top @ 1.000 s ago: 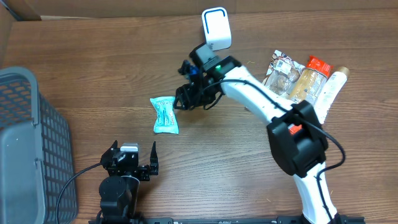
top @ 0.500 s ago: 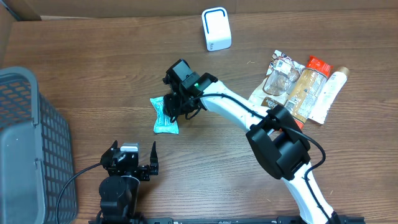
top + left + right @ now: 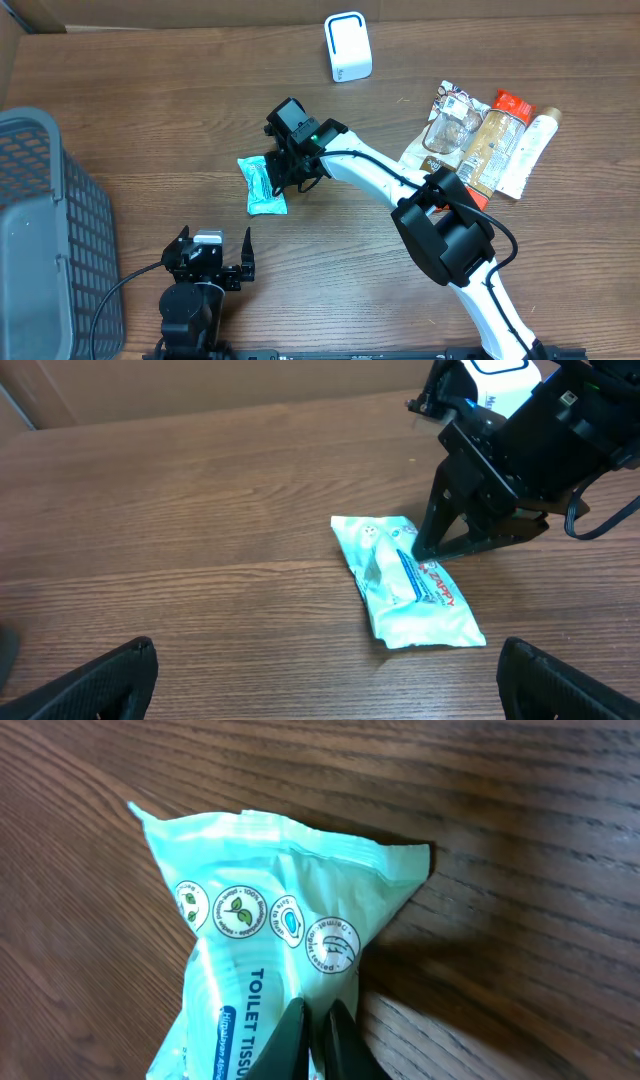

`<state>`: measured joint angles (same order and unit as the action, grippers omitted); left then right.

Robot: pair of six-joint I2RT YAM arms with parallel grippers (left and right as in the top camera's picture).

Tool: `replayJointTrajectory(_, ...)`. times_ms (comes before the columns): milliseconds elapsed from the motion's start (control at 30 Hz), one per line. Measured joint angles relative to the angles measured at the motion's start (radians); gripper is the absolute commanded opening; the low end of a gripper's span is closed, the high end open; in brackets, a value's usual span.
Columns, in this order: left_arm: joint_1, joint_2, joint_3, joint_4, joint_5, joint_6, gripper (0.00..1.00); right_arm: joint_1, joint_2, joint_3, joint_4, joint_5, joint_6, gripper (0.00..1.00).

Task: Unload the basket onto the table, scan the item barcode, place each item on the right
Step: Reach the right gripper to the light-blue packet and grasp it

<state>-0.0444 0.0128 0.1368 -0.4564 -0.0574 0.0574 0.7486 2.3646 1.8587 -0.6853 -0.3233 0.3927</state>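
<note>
1 thin pinch: the right hand point(image 3: 280, 176) is closed on the tissue packet point(image 3: 262, 188) at its edge (packet flat on the bench point(image 3: 150, 100)); left hand point(image 3: 216, 240) gapes wide. Slippery film could slide free on lifting.

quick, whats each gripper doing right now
left gripper: open, holding nothing
right gripper: shut on the tissue pack, pinching its edge
</note>
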Motion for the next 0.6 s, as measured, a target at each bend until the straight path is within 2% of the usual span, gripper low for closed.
replayJointTrajectory(300,0.000,0.000,0.000,0.000,0.000,0.000,1.00,-0.042,-0.032,0.006,-0.153,0.019,-0.071,0.04)
replayJointTrajectory(600,0.000,0.000,0.000,0.000,0.000,0.000,1.00,-0.078,-0.174,0.003,-0.370,0.287,-0.178,0.04)
